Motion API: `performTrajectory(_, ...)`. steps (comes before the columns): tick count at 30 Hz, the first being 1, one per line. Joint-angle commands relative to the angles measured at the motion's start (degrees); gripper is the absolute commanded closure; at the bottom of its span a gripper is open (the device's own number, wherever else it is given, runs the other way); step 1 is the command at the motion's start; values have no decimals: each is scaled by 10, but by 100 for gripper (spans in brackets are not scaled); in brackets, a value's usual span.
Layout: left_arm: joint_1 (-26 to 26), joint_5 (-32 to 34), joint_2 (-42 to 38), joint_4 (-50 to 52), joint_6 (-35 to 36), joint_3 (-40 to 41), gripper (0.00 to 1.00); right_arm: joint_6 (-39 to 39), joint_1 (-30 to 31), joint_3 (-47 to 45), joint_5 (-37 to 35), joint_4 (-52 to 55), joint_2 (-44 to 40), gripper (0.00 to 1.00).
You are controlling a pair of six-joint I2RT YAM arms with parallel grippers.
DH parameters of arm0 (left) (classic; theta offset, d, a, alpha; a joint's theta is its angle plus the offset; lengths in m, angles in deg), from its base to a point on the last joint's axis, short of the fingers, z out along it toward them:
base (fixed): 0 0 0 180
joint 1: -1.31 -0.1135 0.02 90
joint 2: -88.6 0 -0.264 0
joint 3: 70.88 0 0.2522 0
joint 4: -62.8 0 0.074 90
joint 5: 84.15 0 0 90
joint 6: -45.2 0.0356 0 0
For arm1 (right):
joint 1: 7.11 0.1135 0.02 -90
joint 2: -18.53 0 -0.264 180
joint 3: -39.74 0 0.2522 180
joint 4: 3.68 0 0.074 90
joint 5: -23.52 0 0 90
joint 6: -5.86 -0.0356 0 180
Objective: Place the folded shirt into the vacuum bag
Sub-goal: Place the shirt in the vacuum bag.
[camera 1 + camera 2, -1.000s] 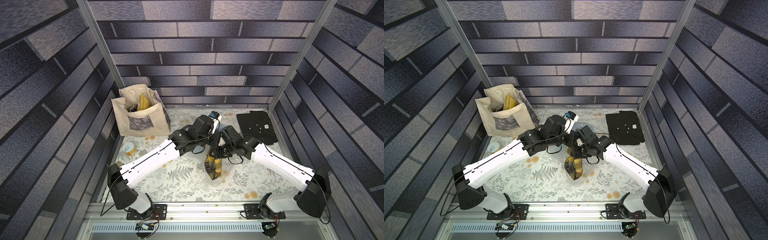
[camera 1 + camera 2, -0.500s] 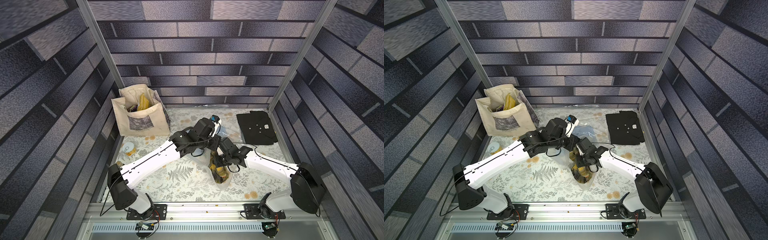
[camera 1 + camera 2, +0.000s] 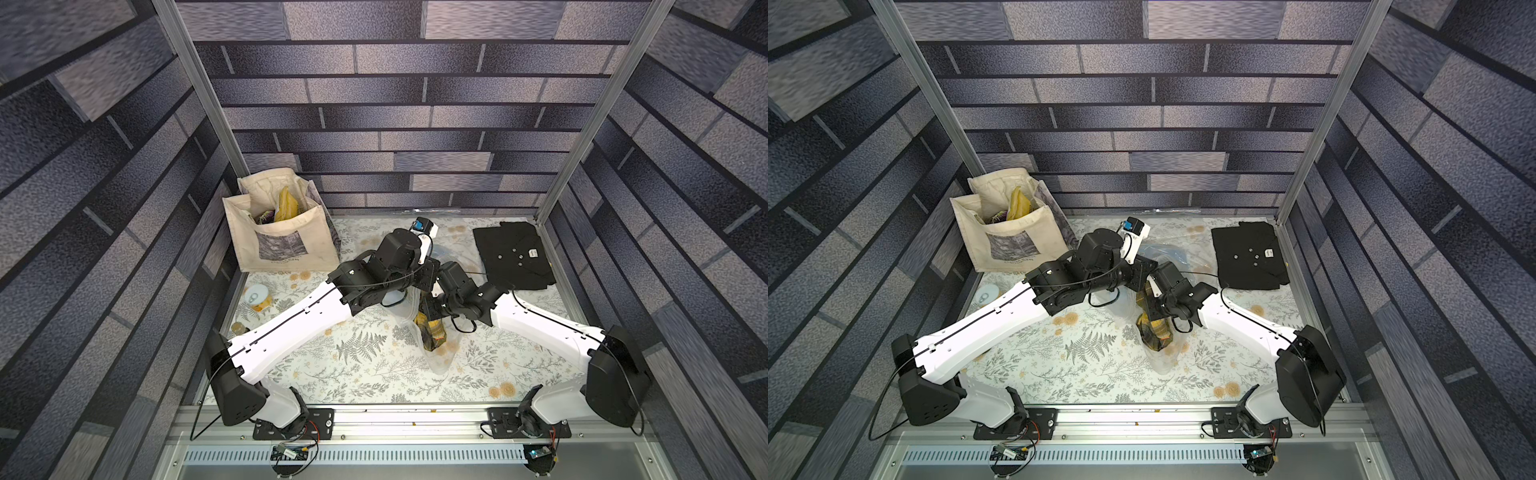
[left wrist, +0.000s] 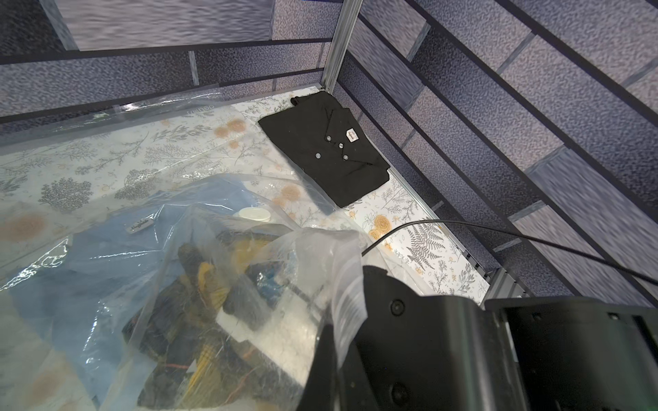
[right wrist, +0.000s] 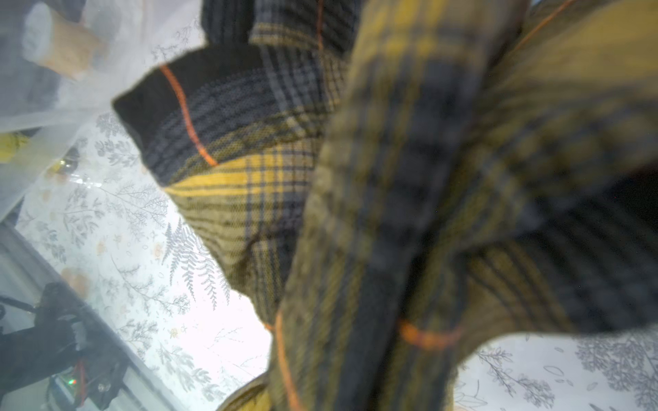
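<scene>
In both top views our left tool (image 3: 422, 282) pinches the vacuum bag (image 3: 440, 361) at its mouth; our right tool (image 3: 430, 309) grips the plaid shirt (image 3: 432, 334), which hangs lengthwise inside the bag. Left wrist: plaid shirt (image 4: 199, 320) behind the plastic. Right wrist: mostly plaid shirt (image 5: 249, 185).

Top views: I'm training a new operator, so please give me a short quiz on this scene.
1. True or false: the black shirt lies inside the clear bag.
2. The right gripper holds a shirt that is: A plaid, B black, C white.
3. What stands in the table's far left corner?
Key: 1 false, it lies on the bare table, outside the clear bag. 2 A, the plaid shirt. 3 the tote bag.
</scene>
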Motion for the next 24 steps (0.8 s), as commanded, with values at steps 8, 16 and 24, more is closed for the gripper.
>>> performTrajectory(8, 20, -70, 7, 39, -6, 10, 96, -2, -6, -15, -88, -77, 59, 88)
performTrajectory(16, 18, -61, 7, 39, -6, 14, 96, -18, -6, -20, -105, -31, 30, 54)
performTrajectory(24, -16, -58, 14, 26, -31, 17, 96, -33, 33, -121, -145, -113, -1, 58)
